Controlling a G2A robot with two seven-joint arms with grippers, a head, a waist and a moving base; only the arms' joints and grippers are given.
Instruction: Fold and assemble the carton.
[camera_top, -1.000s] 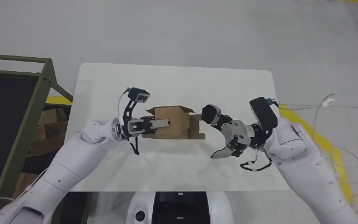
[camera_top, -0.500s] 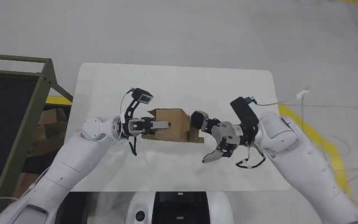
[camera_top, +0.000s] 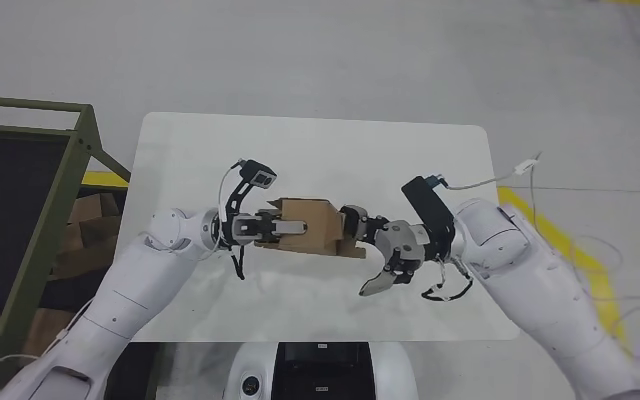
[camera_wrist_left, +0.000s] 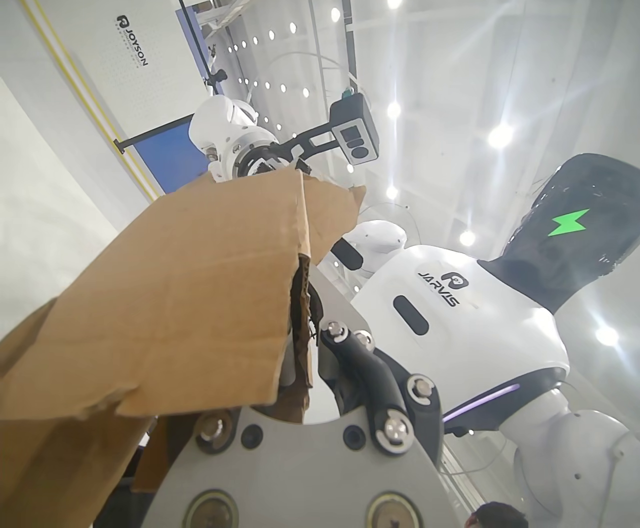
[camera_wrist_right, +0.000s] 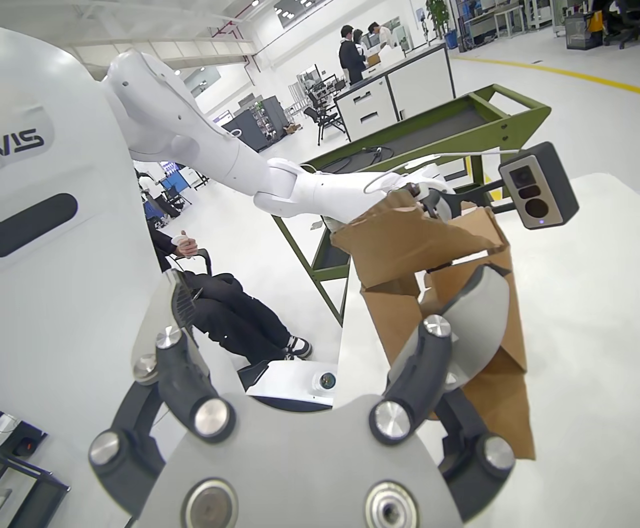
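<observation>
A brown carton (camera_top: 310, 222) is held part-folded in the air above the middle of the white table (camera_top: 300, 150), with flaps loose at its right end. My left gripper (camera_top: 272, 226) is shut on the carton's left wall; in the left wrist view the cardboard (camera_wrist_left: 190, 300) sits pinched at the gripper (camera_wrist_left: 300, 370). My right gripper (camera_top: 362, 255) is open wide at the carton's right end. One of its fingers (camera_wrist_right: 480, 305) rests against the carton (camera_wrist_right: 450, 260) flap, while the other finger (camera_wrist_right: 175, 300) hangs free over the table's front part.
A green metal cart (camera_top: 50, 180) stands left of the table, with cardboard pieces (camera_top: 85, 225) beside it. A loose cable (camera_top: 500, 175) trails from the right arm. The table's far half and front left are bare.
My right arm has swung left, bringing one open finger from beside the carton to against its right end. The left gripper has kept its hold, shifting only slightly.
</observation>
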